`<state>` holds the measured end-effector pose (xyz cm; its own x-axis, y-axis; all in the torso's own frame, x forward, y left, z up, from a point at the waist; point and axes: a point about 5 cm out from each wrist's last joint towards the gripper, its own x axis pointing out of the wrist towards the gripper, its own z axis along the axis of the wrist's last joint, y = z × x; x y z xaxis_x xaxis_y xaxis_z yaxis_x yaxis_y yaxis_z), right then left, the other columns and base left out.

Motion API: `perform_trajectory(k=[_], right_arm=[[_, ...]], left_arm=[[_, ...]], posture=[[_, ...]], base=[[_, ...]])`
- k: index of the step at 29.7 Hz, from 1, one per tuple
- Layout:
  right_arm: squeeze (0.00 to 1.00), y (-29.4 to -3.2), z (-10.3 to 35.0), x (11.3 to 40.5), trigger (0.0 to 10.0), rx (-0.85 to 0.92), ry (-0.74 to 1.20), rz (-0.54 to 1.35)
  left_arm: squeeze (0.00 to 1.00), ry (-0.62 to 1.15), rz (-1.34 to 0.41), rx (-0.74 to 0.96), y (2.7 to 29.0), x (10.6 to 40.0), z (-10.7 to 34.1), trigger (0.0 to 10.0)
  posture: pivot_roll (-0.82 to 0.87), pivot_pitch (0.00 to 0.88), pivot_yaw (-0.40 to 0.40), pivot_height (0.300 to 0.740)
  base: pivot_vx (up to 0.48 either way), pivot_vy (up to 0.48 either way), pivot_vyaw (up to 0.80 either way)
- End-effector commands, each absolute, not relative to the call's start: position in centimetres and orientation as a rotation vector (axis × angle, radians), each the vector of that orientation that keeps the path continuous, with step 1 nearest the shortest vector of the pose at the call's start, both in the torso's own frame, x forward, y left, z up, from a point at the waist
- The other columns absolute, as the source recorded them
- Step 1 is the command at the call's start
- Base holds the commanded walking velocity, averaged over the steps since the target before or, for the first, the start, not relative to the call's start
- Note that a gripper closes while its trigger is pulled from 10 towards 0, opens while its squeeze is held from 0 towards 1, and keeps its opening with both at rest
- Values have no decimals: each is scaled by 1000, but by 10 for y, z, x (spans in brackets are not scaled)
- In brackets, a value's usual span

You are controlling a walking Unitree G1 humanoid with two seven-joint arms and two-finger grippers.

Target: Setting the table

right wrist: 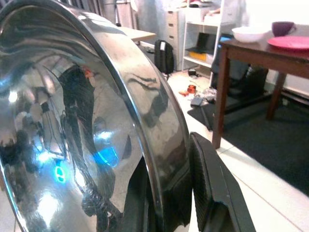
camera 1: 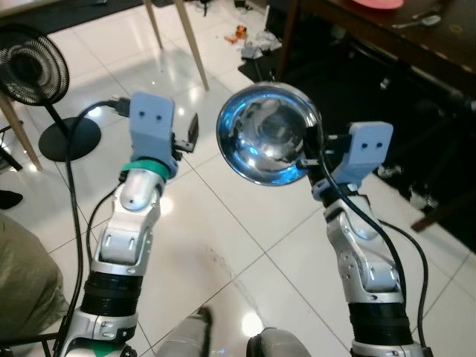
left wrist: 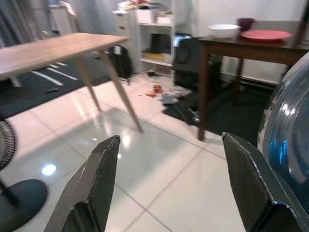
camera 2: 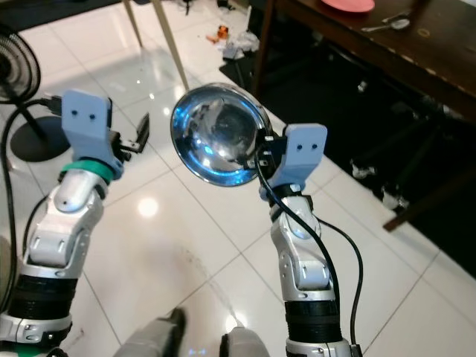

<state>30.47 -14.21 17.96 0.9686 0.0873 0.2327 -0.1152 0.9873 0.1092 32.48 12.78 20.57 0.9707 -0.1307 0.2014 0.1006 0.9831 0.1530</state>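
No legible text, no labels, no brands, no numbers, no signs on anything

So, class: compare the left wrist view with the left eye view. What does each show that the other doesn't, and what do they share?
Left wrist view alone: white shelves, and on the dark table a white bowl and purple cup.

Left eye view alone: both silver arms, the right tool gripping the bowl's rim.

Both: the steel bowl, dark table, pink plate, open left tool, white tiles.

Silver arms, blue wrist housings (camera 1: 152, 119).
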Motion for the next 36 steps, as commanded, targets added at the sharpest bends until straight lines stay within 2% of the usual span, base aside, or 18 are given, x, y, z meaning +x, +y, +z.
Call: perform_trajectory(k=[1, 8, 36], right_arm=[[0, -140, 182, 303, 10000, 138, -243, 113], [0, -141, 182, 303, 10000, 138, -243, 105], [0, -141, 189, 303, 10000, 184, -281, 81]], left_arm=[[0, -205, -86, 153, 131, 326, 202, 10000], [0, -206, -47, 165, 134, 328, 203, 10000], [0, -208, 6, 167, 134, 336, 205, 10000]], posture=[[-38, 0, -1, 740], [-39, 0, -1, 740], [-39, 0, -1, 740]], base=[[0, 0, 800], [189, 0, 800], [465, 0, 0]])
